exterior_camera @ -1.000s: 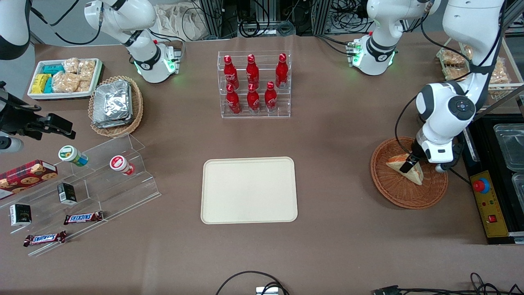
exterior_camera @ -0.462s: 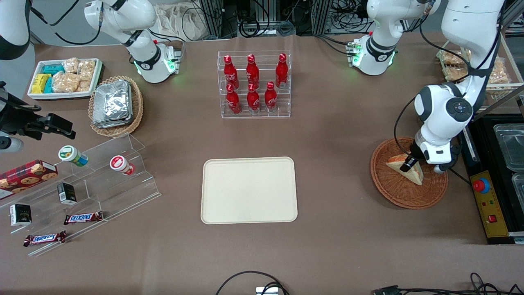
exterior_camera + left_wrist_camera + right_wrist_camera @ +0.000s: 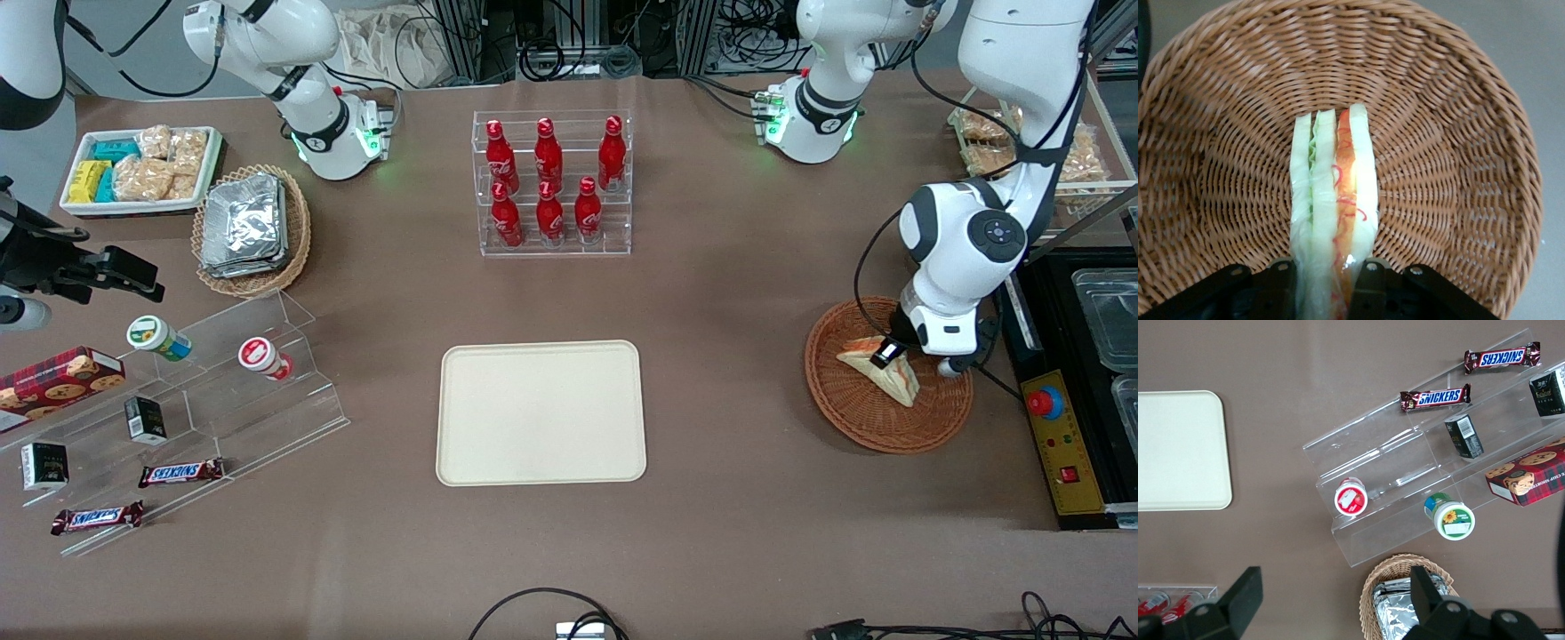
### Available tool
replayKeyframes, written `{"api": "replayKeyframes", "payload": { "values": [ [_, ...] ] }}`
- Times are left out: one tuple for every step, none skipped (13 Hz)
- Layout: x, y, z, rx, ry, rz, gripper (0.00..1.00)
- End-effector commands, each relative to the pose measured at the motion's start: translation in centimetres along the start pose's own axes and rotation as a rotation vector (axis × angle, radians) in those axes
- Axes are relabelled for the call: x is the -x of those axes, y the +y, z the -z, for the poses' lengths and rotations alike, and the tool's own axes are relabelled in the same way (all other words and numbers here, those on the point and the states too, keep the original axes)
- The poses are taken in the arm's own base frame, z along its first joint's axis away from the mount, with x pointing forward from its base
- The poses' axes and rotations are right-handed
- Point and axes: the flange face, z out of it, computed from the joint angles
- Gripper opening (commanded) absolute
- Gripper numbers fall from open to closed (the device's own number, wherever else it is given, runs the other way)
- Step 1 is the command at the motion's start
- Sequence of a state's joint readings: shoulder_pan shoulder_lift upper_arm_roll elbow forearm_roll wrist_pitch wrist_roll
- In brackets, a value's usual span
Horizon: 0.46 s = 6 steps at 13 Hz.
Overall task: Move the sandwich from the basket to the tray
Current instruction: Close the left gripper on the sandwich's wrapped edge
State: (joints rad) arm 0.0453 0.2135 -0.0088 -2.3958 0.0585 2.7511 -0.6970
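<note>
Toward the parked arm's end of the table nothing concerns me; at the table's middle, well back from its front edge, lies the flat cream-beige rectangular plastic tray (image 3: pixel 540 412), bare and waiting. Near the working arm's end sits the round reddish-brown woven wicker basket (image 3: pixel 853 418), and over it hang my jaws (image 3: pixel 887 353), clamped on the upper end of the triangular white-bread sandwich in clear wrap (image 3: pixel 880 374), one finger (image 3: pixel 1286 283) on each bread face. Its lower corner looks close to the weave, perhaps touching; I cannot tell. I judge the lift is the step in hand. To do it well I should rise straight until the wedge clears the rim, keep my squeeze gentle so the soft bread is not crushed, then carry it level to the tray's centre.
</note>
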Motion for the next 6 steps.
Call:
{"api": "replayKeyframes", "payload": {
  "values": [
    [0.0, 0.0, 2.8, -0.023, -0.02, -0.184, 0.06],
    [0.1, 0.2, 3.8, -0.021, -0.017, -0.285, 0.07],
    [0.1, 0.4, 4.3, -0.019, -0.015, -0.4, 0.08],
    [0.0, 0.5, 4.8, -0.013, -0.006, -0.483, 0.08],
    [-0.1, 0.6, 5.2, -0.01, 0.0, -0.54, 0.08],
    [-0.2, 0.8, 5.4, -0.007, 0.006, -0.587, 0.08]
  ]
}}
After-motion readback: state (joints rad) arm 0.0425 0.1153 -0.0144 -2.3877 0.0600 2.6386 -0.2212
